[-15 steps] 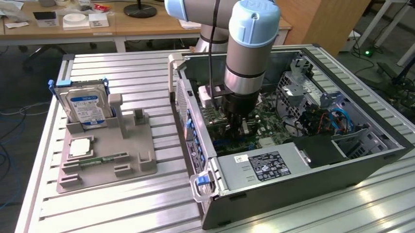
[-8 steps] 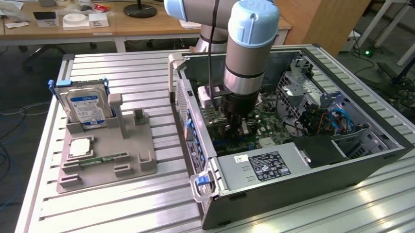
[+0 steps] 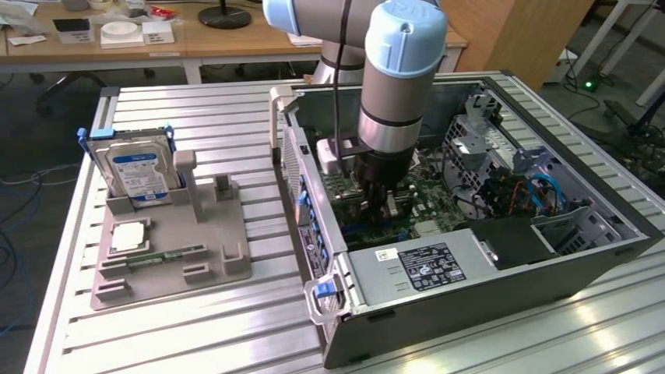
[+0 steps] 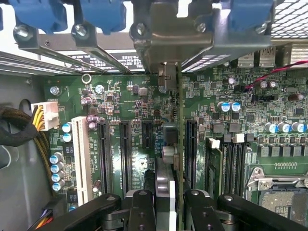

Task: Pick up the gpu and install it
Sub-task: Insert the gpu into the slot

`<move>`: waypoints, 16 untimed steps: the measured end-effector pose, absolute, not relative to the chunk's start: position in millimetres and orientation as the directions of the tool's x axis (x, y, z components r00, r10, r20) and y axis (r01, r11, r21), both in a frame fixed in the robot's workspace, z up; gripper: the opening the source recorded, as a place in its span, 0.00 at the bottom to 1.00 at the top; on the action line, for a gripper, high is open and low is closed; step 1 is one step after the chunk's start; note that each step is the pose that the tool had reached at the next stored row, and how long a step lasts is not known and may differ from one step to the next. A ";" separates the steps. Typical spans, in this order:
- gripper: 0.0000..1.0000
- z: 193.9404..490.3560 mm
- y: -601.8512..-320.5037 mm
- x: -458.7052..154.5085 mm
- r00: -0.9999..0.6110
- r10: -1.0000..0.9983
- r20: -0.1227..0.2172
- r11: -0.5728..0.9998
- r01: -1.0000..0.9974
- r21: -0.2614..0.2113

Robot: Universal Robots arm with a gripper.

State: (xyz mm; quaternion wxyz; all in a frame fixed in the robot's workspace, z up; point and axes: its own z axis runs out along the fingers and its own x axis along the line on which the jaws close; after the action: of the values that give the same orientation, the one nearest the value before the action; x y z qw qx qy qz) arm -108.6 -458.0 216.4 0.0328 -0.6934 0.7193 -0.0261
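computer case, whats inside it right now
Inside the computer case: the green motherboard with black slots, and the gripper holding the gpu edge-on above them. The card hides the slot beneath it.

gpu [image 4: 176, 125] lower edge hidden behind claw [image 4: 166, 211], claw base cut off

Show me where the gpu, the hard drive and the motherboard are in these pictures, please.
gpu [image 4: 177, 125]: wrist view, on its thin edge, standing upright above the slots.
hard drive [image 3: 138, 173]: exterior view, on its blue label.
motherboard [image 4: 130, 103]: wrist view, on the bare green board above the black slots.
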 end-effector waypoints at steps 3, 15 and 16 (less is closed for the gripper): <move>0.28 215.8 -458.0 -108.7 -0.036 -0.999 -0.011 0.037 -0.996 -0.083; 0.28 213.0 -457.8 -109.1 -0.036 -0.999 -0.011 0.037 -0.996 -0.083; 0.28 211.1 -457.7 -109.2 -0.036 -0.999 -0.011 0.037 -0.996 -0.083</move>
State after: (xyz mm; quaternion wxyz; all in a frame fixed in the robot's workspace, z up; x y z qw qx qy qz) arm -109.2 -457.7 211.1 0.0327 -0.6934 0.7193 -0.0262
